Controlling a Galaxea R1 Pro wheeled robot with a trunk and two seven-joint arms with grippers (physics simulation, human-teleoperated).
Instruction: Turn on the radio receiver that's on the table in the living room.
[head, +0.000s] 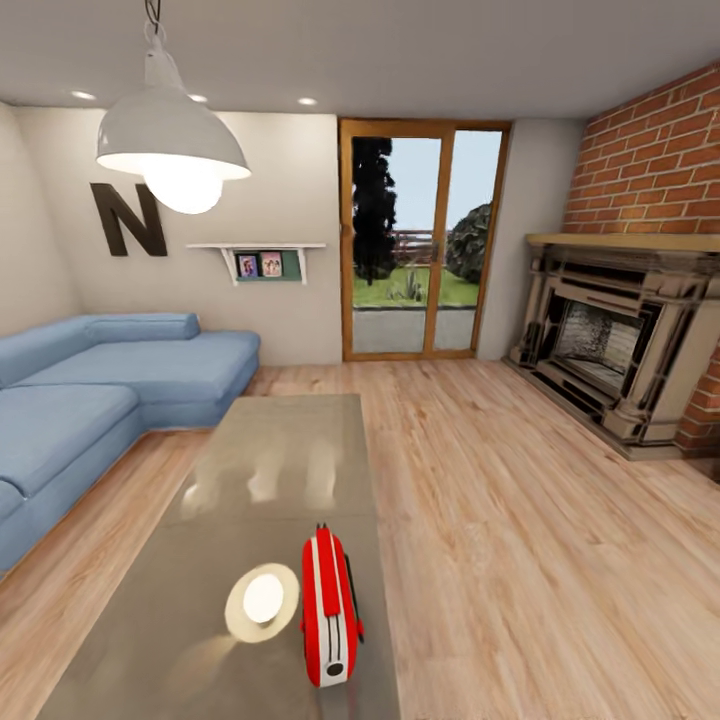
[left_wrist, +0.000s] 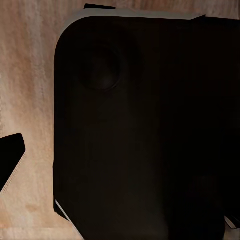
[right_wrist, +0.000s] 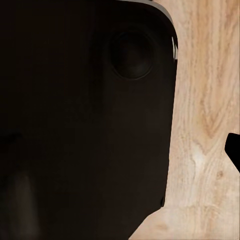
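1. Radio (head: 329, 610): small red case with a white trim band, rounded corners. It stood on its narrow edge on the bench (head: 280, 455), at the near end, toward the edge that faced the fireplace (head: 610, 345).

2. Neighbour: the hanging lamp's round cream reflection showed in the glossy top just beside the radio, on the side toward the sofa (head: 95, 400).

3. Long axis: ran lengthwise along the bench, from the near end toward the glass doors (head: 425, 240). The broad faces looked sideways, one toward the sofa, one toward the fireplace. The dial did not show, so which face carried it could not be told.

4. Handling, judged: a rigid shell, likely light, smooth and somewhat slippery. Standing tall on a narrow base on a glossy top, it would probably slide or tip under a sideways push.

5. Hold, judged: pinch across the two broad faces near mid-length, or steady one face while pressing the control on the other. The thin handle looked a poor grip.

6. Jaws: whether apart or together could not be told. Both wrist views showed a dark rounded body over the plank floor (right_wrist: 207, 100).
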